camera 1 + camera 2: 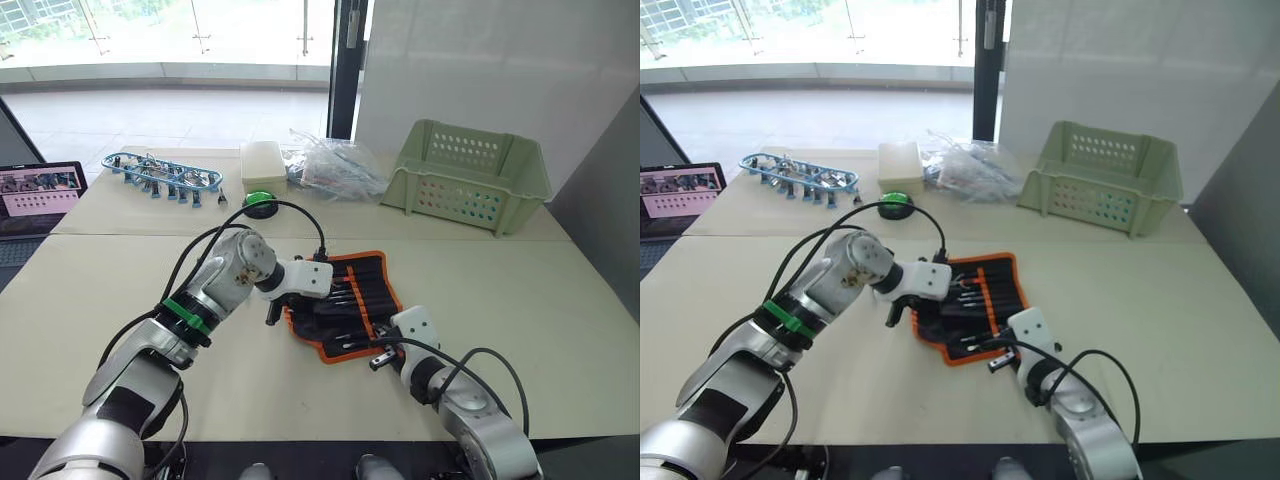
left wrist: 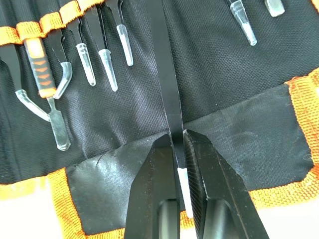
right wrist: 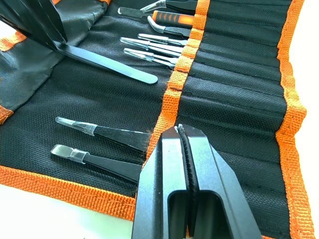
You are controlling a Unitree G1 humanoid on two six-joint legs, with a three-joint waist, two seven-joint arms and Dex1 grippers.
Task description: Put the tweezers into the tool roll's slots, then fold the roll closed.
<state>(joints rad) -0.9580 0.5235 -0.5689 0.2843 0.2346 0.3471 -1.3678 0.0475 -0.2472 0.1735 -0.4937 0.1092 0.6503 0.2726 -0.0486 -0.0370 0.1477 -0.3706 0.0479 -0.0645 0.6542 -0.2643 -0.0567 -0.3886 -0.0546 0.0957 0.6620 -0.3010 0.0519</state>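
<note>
Left gripper [image 2: 178, 149] fingers clamp one tweezer [image 2: 167, 84], lying flat over the open tool roll [image 1: 345, 305], shaft extending beyond the fingertips. Right gripper [image 3: 180, 132] fingers closed, empty, above the orange band. Tweezer judged light, stiff, slippery; hold mid-shaft

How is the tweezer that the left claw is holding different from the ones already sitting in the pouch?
The held tweezer is clamped in the left gripper and lies loose across the tool roll; the stowed tweezers sit tucked in slots. Its flat back end looks bare in the right wrist view, while its tip wears a clear cap like theirs. All are slim and black.
</note>
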